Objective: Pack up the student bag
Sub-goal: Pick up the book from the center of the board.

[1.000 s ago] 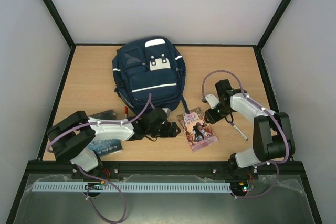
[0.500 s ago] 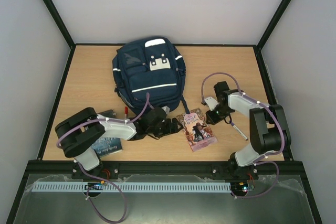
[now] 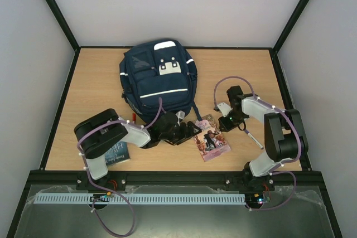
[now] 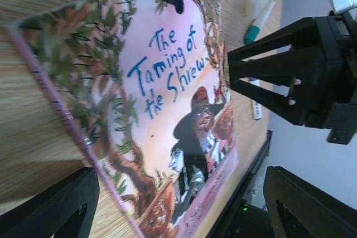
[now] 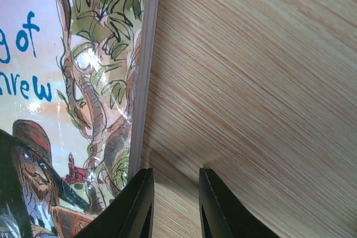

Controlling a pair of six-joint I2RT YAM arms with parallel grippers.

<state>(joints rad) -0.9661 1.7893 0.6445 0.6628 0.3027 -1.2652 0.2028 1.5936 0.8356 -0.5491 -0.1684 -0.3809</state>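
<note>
1. Two claws flank one paperback (image 3: 211, 139). The left claw (image 4: 181, 196) is spread wide and holds nothing, with the cover lying straight ahead between its fingers.
2. The right claw (image 5: 175, 190) is narrowed to a slit and empty, with the book's edge just off its left finger.
3. Seen from the left claw, the book's long axis runs ahead and leftward, spine edge by its left finger.
4. The cover reads "The Taming of the Shrew".
5. The student bag (image 3: 159, 82) lies flat just beside the left claw on its far side, well apart from the right claw, so the left arm is nearer. Whether its mouth is unzipped I cannot tell from above.
</note>
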